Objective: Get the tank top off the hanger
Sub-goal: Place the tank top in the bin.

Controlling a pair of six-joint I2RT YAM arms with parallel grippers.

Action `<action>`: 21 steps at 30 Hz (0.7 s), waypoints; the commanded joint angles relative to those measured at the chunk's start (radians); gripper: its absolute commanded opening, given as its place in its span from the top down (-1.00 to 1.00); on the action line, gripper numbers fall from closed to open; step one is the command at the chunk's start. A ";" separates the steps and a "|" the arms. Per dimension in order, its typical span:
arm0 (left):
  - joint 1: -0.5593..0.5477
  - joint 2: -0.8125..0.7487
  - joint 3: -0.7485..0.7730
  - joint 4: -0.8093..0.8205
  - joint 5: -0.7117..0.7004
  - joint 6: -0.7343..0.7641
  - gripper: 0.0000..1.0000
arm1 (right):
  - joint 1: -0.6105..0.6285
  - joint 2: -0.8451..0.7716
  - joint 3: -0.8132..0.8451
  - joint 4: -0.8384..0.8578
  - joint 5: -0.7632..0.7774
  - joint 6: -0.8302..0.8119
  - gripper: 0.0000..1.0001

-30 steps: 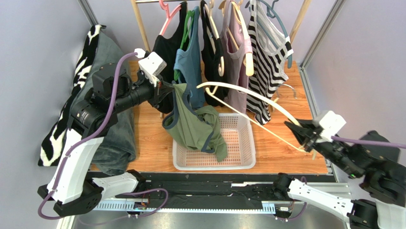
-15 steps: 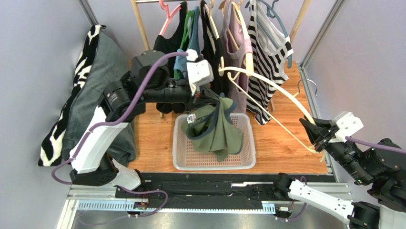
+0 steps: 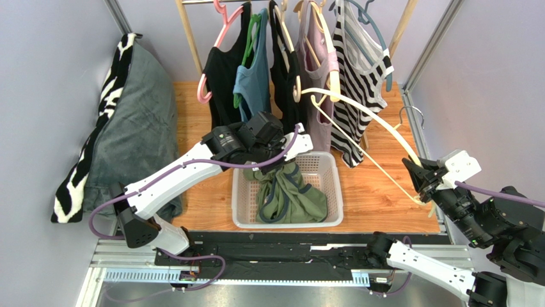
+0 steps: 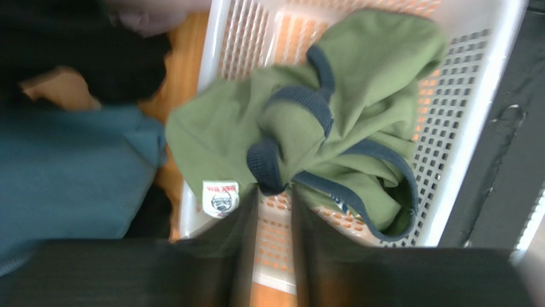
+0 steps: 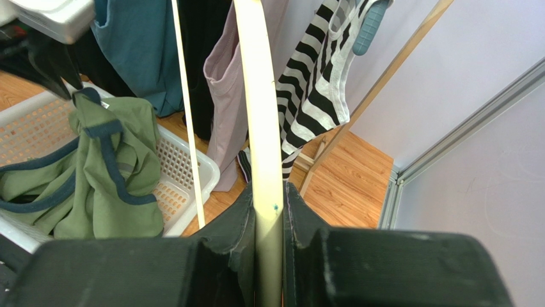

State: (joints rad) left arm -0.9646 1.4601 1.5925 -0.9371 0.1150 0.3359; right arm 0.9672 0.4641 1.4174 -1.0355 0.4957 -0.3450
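left fingers [image 4: 240, 256] parted just over the green tank top [image 4: 358, 83] heaped in the white basket [image 4: 476, 121]; right fingers [image 5: 233, 224] clenched on the cream hanger [image 5: 262, 128]

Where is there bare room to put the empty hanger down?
Bare wood floor between the basket's right wall and the right frame rail, under the hanger. Narrower strip between basket and grey cushion, partly covered by the left arm. Crowded: green tank top fills the basket; hanging clothes block the back.
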 commanded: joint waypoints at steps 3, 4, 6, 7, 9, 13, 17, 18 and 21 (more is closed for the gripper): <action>0.038 -0.004 -0.077 0.098 -0.147 0.011 -0.29 | -0.002 -0.015 0.003 0.084 0.026 -0.009 1.00; 0.049 -0.012 -0.094 0.148 -0.158 0.008 -0.39 | -0.001 -0.012 0.003 0.086 0.032 -0.009 1.00; 0.095 -0.023 -0.130 0.193 -0.172 -0.014 -0.67 | -0.002 -0.009 0.002 0.086 0.035 -0.009 1.00; 0.108 -0.021 -0.137 0.227 -0.185 -0.021 -0.81 | -0.001 -0.007 0.000 0.089 0.038 -0.008 0.99; 0.133 -0.006 -0.146 0.242 -0.204 -0.026 -0.86 | -0.002 -0.007 -0.006 0.097 0.043 -0.008 0.94; 0.141 0.006 -0.206 0.315 -0.206 0.002 -0.89 | -0.004 0.001 -0.008 0.107 0.046 0.000 0.88; 0.142 0.023 -0.308 0.412 -0.201 0.025 -0.90 | -0.002 0.013 -0.003 0.121 0.044 0.003 0.88; 0.141 0.031 -0.319 0.428 -0.199 0.028 -0.90 | -0.002 0.019 0.002 0.120 0.043 0.006 0.88; 0.144 0.068 -0.350 0.497 -0.196 0.035 -0.91 | -0.002 0.030 0.006 0.114 0.037 0.015 0.88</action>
State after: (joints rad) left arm -0.8188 1.4849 1.2640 -0.5854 -0.0807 0.3470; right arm 0.9672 0.4652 1.4052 -1.0054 0.5236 -0.3439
